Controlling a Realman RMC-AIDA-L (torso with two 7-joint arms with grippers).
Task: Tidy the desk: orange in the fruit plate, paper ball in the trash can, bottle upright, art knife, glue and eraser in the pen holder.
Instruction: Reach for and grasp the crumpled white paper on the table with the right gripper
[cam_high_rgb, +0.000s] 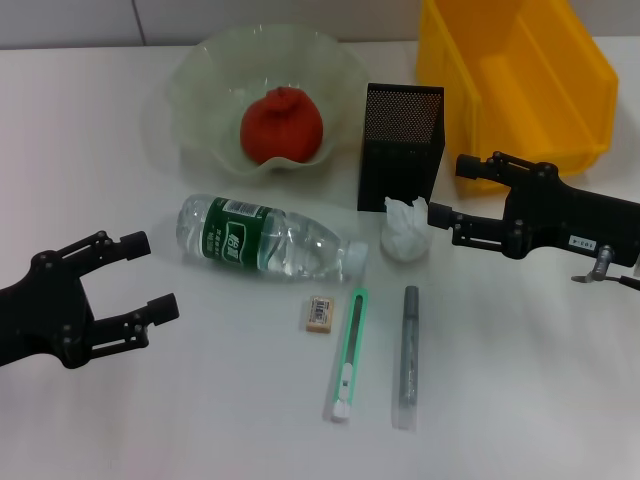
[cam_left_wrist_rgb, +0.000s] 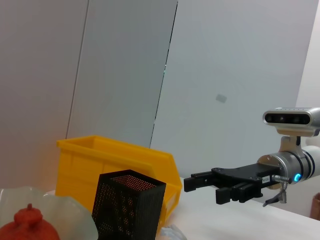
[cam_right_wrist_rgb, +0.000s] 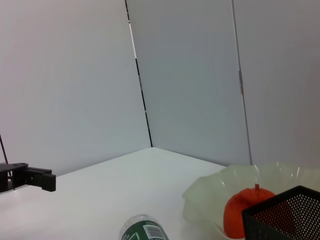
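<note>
Nearest, the left gripper (cam_high_rgb: 145, 275) sits low at the left side of the white table (cam_high_rgb: 520, 400), fingers spread wide with nothing between them. Ahead of it toward the middle lie three small things in a row: the eraser (cam_high_rgb: 318, 311), flat on the table; beside it a green art knife (cam_high_rgb: 347, 355), pointing away from the robot; then a grey glue stick (cam_high_rgb: 409, 345), roughly parallel to the knife and apart from it. Just beyond the eraser the bottle (cam_high_rgb: 268, 238) lies on its side, green label up, white cap aimed toward the right and close to the paper ball (cam_high_rgb: 404, 232). The ball rests on the table at the foot of the pen holder (cam_high_rgb: 400, 143), touching or nearly touching its front right corner. The right gripper (cam_high_rgb: 450, 192) hangs level with the ball, reaching in from the right; its fingers are apart, one near the ball's right edge, the other farther back by the holder, and they hold nothing. In the left wrist view the same right gripper (cam_left_wrist_rgb: 195, 182) shows above the table, open. Farther back the holder stands upright. To its left the fruit plate (cam_high_rgb: 200, 75) carries the orange (cam_high_rgb: 281, 126) in its middle. At the far right the trash can (cam_high_rgb: 525, 75) stands just behind the holder.
</note>
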